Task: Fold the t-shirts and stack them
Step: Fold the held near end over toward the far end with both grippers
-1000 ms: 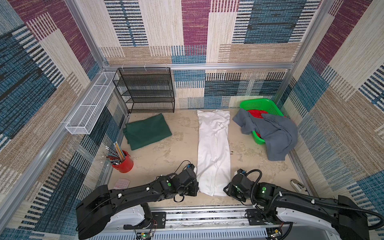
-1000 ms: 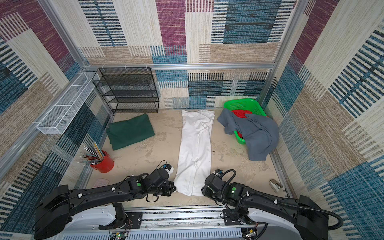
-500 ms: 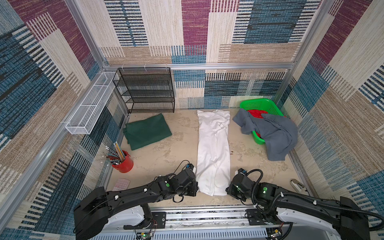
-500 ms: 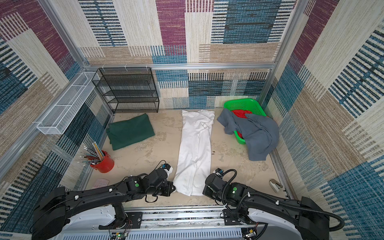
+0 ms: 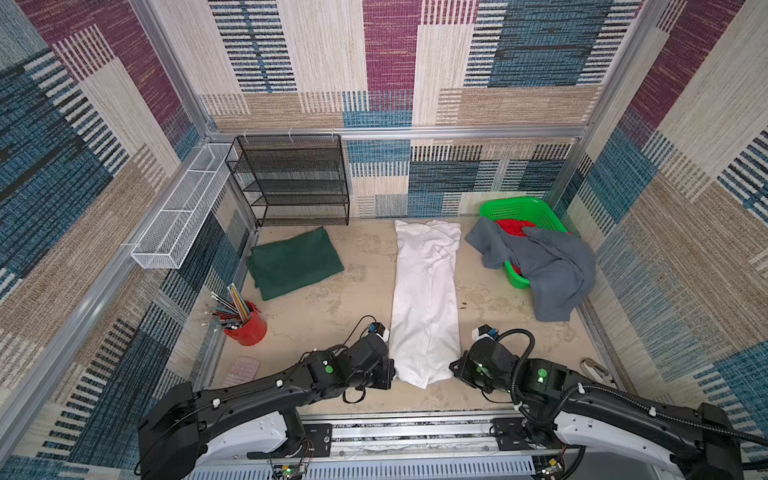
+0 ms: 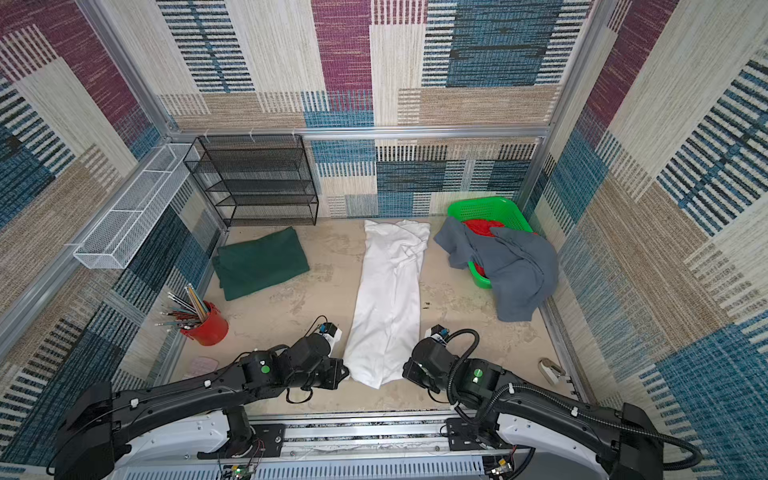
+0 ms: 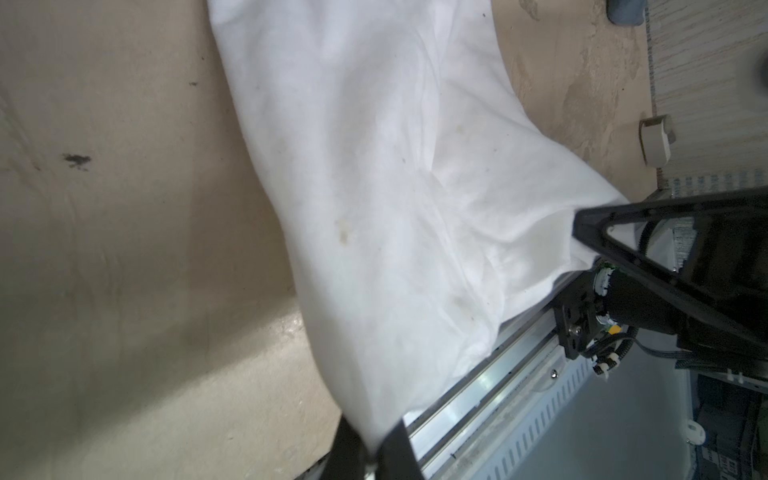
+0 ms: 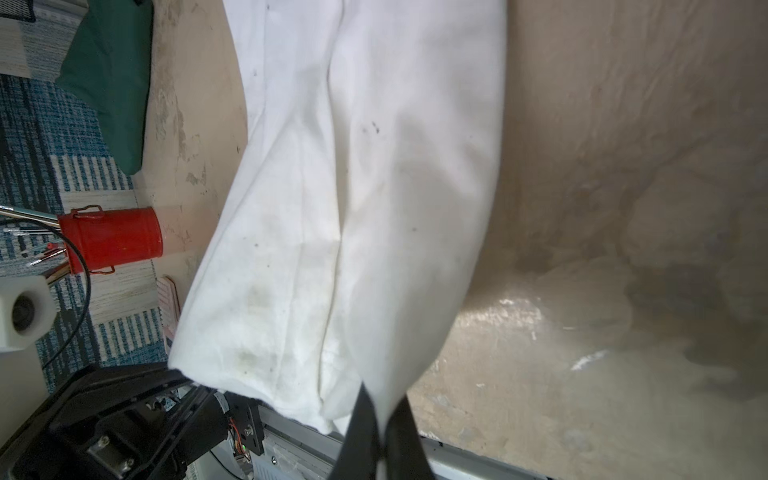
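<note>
The white t-shirt (image 5: 426,291) (image 6: 390,291) lies in both top views as a long narrow strip down the middle of the table. My left gripper (image 5: 392,372) (image 7: 372,449) is shut on its near left corner. My right gripper (image 5: 453,368) (image 8: 380,436) is shut on its near right corner. Both wrist views show white cloth pinched between the black fingers, with the near hem raised over the front rail. A dark green t-shirt (image 5: 295,262) lies folded at the far left. A slate grey t-shirt (image 5: 548,266) is draped, crumpled, over the basket at the right.
A bright green lattice basket (image 5: 519,208) with red cloth (image 5: 515,226) stands far right. A black mesh shelf (image 5: 291,178) and a white wire tray (image 5: 183,208) stand at the back left. A red pencil cup (image 5: 245,326) and a pink pad (image 5: 243,370) sit near left, a small beige object (image 5: 594,368) near right.
My right gripper has shut on the white shirt's near right corner. The left gripper has kept its hold on the near left corner, and the shirt has barely moved.
</note>
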Controlling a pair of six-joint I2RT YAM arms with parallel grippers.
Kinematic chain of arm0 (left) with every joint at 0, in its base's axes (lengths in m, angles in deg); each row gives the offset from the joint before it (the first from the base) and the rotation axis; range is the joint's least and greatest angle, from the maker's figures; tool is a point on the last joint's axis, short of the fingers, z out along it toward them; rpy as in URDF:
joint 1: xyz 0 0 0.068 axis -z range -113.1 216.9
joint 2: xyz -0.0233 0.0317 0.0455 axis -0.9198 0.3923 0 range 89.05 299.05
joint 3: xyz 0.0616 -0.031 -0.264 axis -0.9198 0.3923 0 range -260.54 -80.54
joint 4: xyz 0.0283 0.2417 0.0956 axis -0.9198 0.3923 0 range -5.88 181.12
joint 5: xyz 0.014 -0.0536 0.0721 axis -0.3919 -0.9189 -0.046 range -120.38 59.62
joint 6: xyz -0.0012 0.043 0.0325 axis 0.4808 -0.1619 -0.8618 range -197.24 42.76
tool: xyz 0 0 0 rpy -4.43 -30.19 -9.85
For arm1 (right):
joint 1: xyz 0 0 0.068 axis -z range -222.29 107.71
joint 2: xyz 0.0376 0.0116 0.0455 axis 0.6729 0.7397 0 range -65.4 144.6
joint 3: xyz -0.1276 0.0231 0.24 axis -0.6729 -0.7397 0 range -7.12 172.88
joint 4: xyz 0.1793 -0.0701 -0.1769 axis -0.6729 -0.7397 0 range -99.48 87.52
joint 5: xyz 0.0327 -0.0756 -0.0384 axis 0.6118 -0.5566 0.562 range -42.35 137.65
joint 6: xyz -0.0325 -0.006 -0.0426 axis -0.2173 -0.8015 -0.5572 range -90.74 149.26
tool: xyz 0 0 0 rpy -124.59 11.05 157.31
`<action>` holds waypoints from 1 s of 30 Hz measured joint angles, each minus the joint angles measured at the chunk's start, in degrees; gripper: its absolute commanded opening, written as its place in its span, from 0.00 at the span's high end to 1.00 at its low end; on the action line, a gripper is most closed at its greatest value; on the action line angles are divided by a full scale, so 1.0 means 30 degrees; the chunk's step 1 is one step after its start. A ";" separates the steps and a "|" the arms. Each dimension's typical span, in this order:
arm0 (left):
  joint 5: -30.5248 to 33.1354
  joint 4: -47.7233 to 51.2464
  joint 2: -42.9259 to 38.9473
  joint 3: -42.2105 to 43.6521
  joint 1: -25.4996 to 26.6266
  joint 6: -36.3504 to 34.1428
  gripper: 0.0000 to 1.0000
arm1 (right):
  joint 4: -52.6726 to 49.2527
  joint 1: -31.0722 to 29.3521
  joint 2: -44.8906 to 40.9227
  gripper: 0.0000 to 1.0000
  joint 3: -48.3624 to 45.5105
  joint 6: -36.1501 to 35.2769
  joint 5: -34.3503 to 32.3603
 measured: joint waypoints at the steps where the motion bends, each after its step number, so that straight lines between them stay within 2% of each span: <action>1: 0.0044 0.0117 0.0138 -0.0291 -0.0036 0.0000 1.00 | -0.0124 0.0000 0.0051 1.00 0.0168 -0.0007 -0.0153; 6: 0.0423 0.0627 0.0860 -0.1865 -0.0794 -0.0007 1.00 | -0.0503 0.0262 0.0612 1.00 0.1333 -0.0182 -0.0991; 10: 0.0299 0.0648 0.1945 -0.2958 -0.2237 -0.0328 1.00 | -0.0357 0.1727 0.1399 1.00 0.2047 -0.1195 -0.1129; 16: -0.1042 0.0678 0.4619 -0.5442 -0.4299 -0.1530 1.00 | 0.0984 0.5370 0.2987 1.00 0.2608 -0.3606 -0.0015; 20: -0.2004 0.0663 0.6747 -0.7417 -0.5435 -0.2455 1.00 | 0.2178 0.7213 0.5173 1.00 0.3708 -0.5370 0.0933; 30: -0.3548 0.1377 1.1329 -1.2211 -0.7453 -0.4386 1.00 | 0.4029 1.0389 0.9959 1.00 0.6419 -0.8480 0.2732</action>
